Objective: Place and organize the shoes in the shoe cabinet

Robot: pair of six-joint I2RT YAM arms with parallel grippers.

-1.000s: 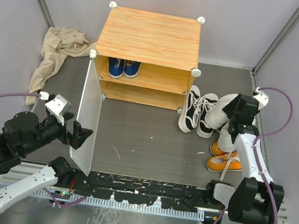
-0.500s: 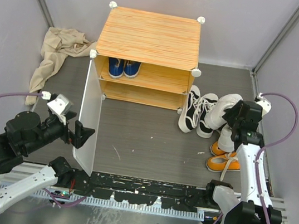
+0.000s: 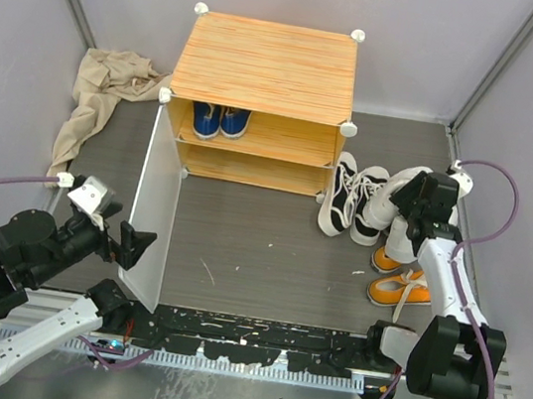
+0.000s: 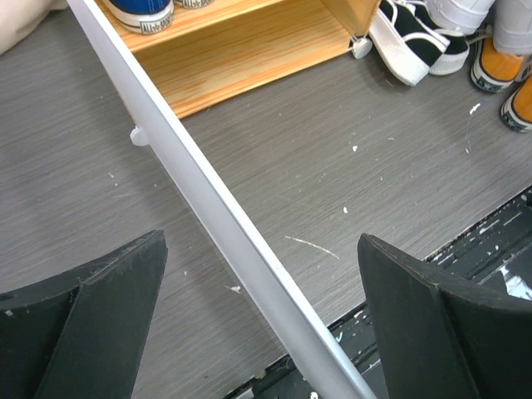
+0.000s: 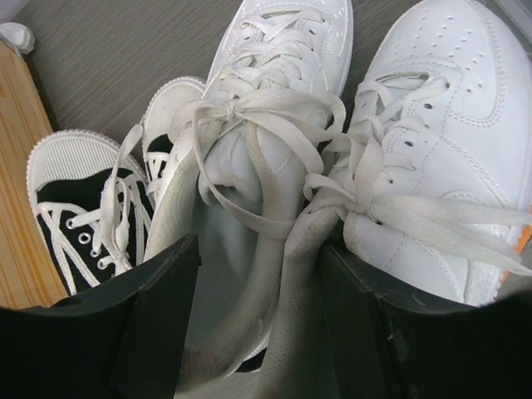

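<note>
Top: left gripper point(image 3: 136, 245) has backed off toward its base over the last second. The door panel point(image 3: 154, 203) has swung slightly wider and stands out from the shoe cabinet point(image 3: 267, 64) at its left front corner, so access is open. The blue pair point(image 3: 220, 120) sits on the upper shelf; no shoes show on the lower one. Black high-tops point(image 3: 352, 197), white sneakers point(image 3: 391, 203) and the orange pair point(image 3: 398, 292) are on the table point(image 3: 239, 246) right of the cabinet. Right gripper point(image 3: 415, 197) drifted out and came back over the whites.

Left wrist: fingers spread wide either side of the door edge, touching nothing.

Right wrist: fingers straddle the adjoining walls of the two white sneakers, one at each shoe's opening. Can't tell if they're clamped. My read: pick is starting.
</note>
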